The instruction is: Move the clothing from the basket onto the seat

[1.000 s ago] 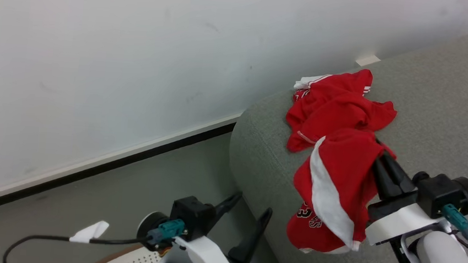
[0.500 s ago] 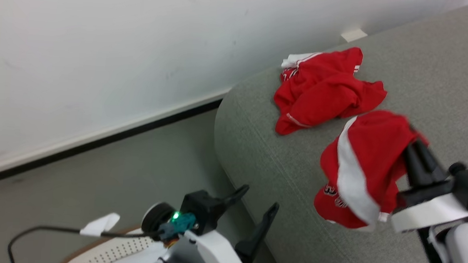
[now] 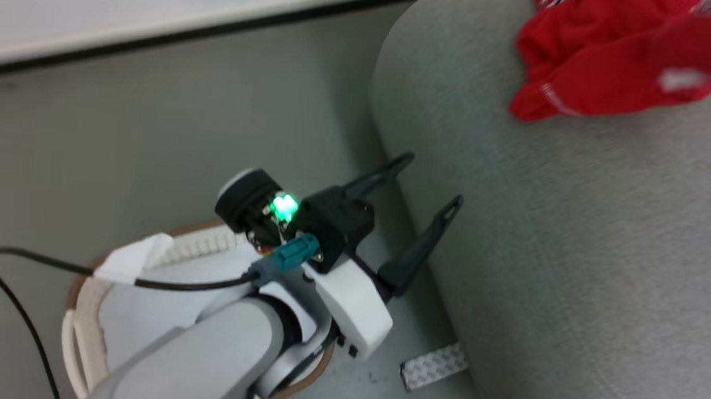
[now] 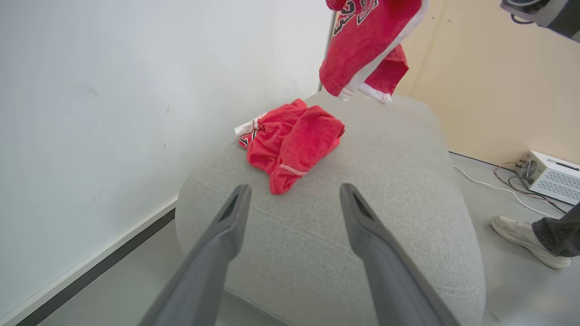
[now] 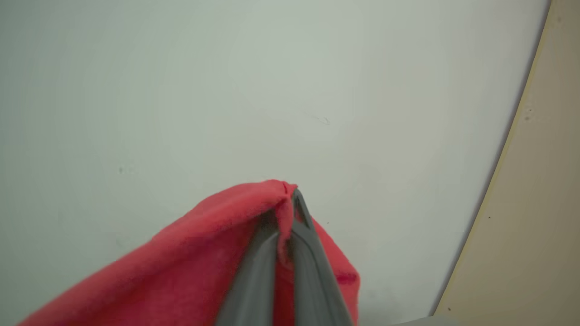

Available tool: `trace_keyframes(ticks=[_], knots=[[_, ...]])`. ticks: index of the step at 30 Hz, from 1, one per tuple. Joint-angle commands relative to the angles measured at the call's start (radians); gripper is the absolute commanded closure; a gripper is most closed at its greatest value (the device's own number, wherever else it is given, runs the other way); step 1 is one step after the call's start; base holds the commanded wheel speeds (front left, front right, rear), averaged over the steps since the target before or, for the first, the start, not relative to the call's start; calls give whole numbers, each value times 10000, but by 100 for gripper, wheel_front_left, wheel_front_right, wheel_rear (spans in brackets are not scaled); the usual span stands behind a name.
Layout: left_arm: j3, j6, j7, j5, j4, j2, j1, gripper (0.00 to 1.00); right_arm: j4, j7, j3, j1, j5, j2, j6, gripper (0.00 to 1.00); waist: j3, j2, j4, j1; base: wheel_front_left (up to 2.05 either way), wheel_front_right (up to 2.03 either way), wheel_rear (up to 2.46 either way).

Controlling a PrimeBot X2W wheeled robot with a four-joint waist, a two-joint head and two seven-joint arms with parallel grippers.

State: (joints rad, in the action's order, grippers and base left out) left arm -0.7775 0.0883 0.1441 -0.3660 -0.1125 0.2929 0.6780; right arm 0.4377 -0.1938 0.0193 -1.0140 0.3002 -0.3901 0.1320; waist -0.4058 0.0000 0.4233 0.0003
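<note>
One red garment [image 4: 362,50] hangs above the seat [image 4: 398,190], pinched tight in the right gripper [image 5: 287,203]. Second garment [image 4: 294,140] lies crumpled on the seat, beyond the left gripper [image 4: 294,188], jaws spread, empty.

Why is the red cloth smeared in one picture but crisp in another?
Head view: the clothing at top right is motion-blurred, and a green light by the left gripper blooms into glare. Left wrist view: sharp throughout. Right wrist view: close fabric soft, wall corner bowed by the lens.

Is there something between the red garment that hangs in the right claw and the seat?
Nothing visible. The garment, pinched in the right claw, hangs clear above the seat; another red garment lies apart on the seat, nearer the wall.
</note>
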Motion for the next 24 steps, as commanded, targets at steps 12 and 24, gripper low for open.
trace_keyframes(ticks=[12, 24], knots=[[261, 84, -400, 388, -163, 305, 449, 0, 4013, -83, 2419, -2132, -1314, -1260, -26, 100, -3052, 0, -1812, -3, 0, 0, 0], [533, 443, -1046, 129, 132, 610, -263, 0, 6446, -714, 3416, -620, -2542, 210, -26, 0, -2004, 0, -1418, -3, 0, 0, 0]])
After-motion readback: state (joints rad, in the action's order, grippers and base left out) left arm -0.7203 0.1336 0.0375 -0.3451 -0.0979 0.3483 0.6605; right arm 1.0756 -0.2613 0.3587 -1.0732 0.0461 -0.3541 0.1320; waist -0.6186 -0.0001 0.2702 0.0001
